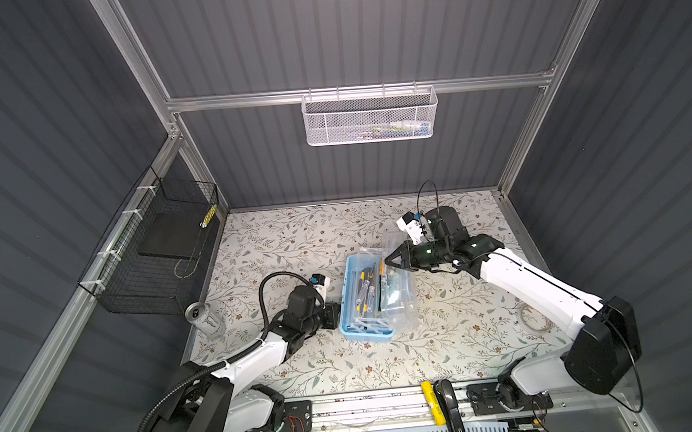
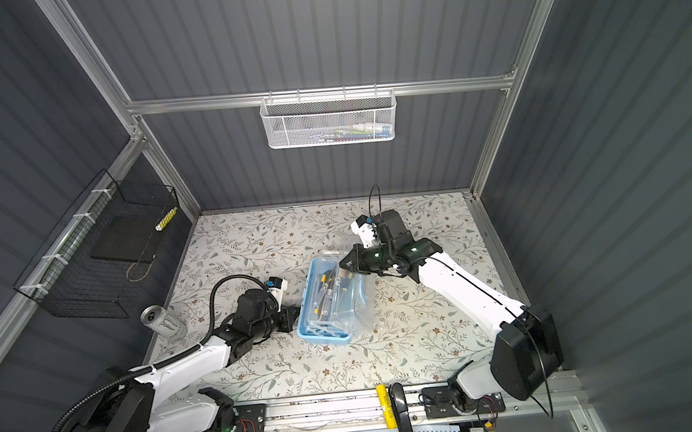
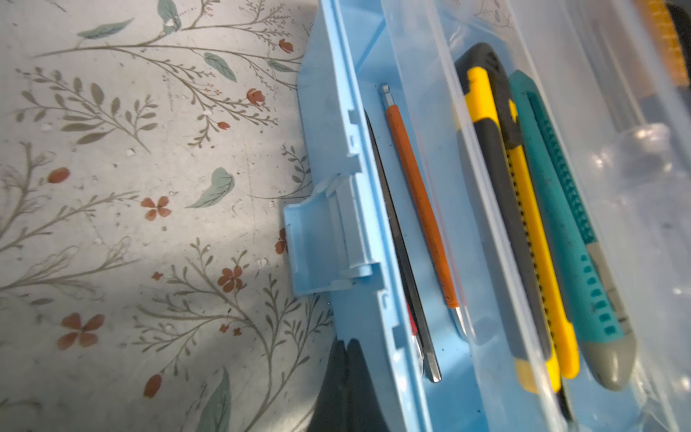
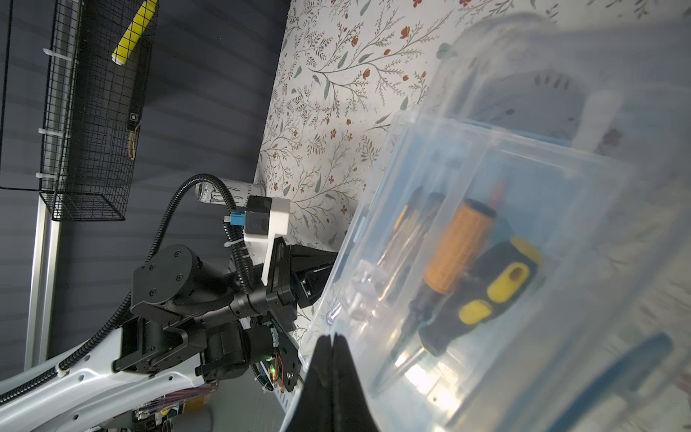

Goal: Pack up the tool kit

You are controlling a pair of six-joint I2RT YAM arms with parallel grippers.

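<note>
The tool kit [image 1: 367, 337] [image 2: 322, 336] lies mid-table, a light blue base under a clear lid [image 1: 402, 296] [image 2: 359, 303]. The lid is partly raised and slants over the tools from the right side. Inside lie an orange-handled tool [image 3: 418, 209], a yellow cutter [image 3: 523, 239], a teal cutter [image 3: 572, 243] and screwdrivers [image 4: 460, 250]. My left gripper [image 1: 338, 309] [image 2: 297, 311] [image 3: 346, 342] is shut and empty, its tip against the base's left wall below the latch [image 3: 318, 247]. My right gripper [image 1: 385, 260] [image 2: 340, 263] [image 4: 332, 338] is shut and empty, its tip at the lid's far edge.
A white mesh basket [image 1: 368, 115] hangs on the back wall and a black wire basket [image 1: 151, 255] on the left wall. A can [image 1: 205, 316] stands left of my left arm. A cable coil [image 1: 530, 316] lies at the right. A yellow bar [image 1: 432, 403] and black stapler [image 1: 451, 409] sit on the front rail.
</note>
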